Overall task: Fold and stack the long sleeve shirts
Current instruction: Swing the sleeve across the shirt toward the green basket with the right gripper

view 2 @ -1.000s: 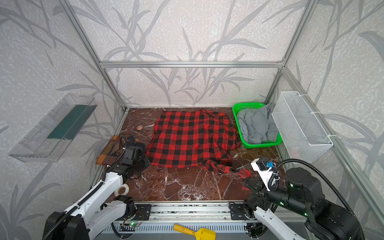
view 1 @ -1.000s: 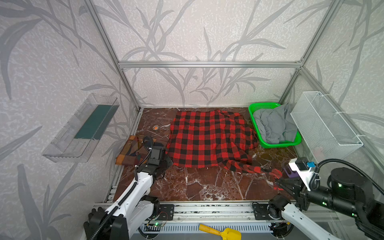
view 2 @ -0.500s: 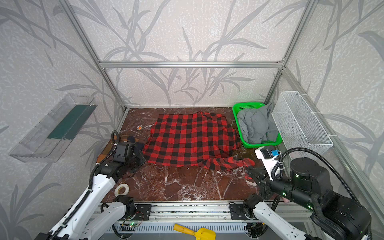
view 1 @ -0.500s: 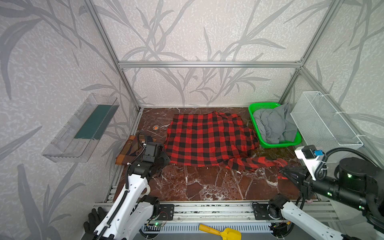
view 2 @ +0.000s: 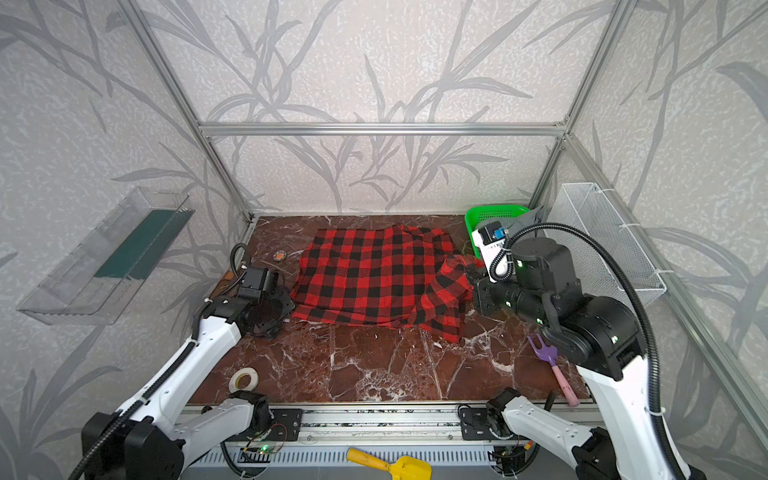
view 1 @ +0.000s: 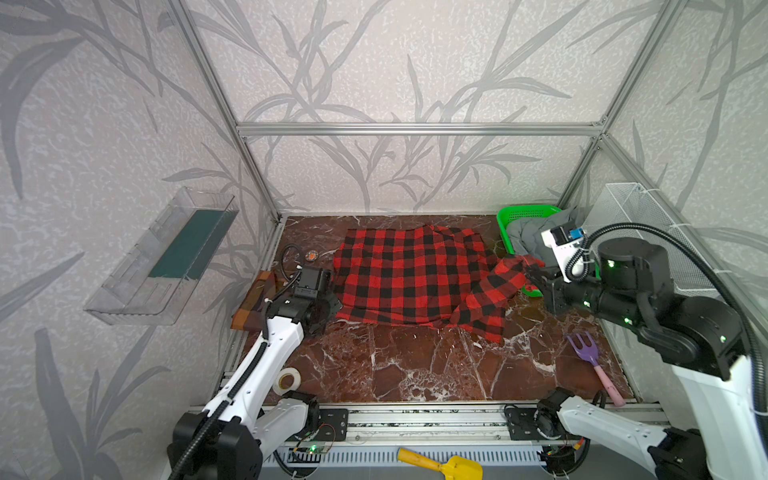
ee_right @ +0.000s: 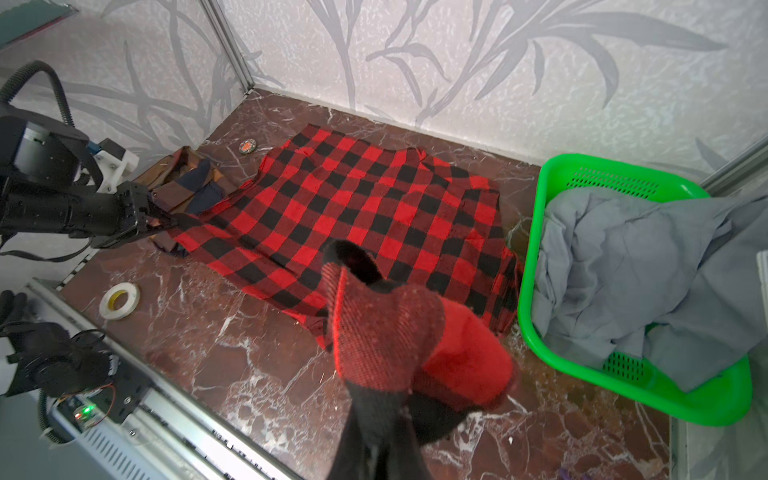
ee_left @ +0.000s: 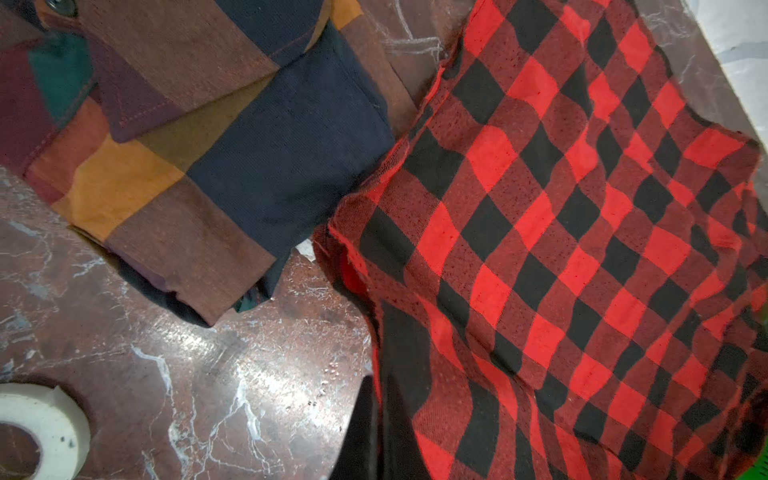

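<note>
Red-and-black shirt (view 1: 407,278) lies between left tool (view 1: 330,307) and right tool (view 1: 534,273), gripped by both.

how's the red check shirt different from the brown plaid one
The red check shirt is red and black, the brown plaid shirt brown, orange and navy. The red one lies spread wide; the brown one is folded small. The left gripper and right gripper pinch the red one, not the brown. Both are checked cloth.
</note>
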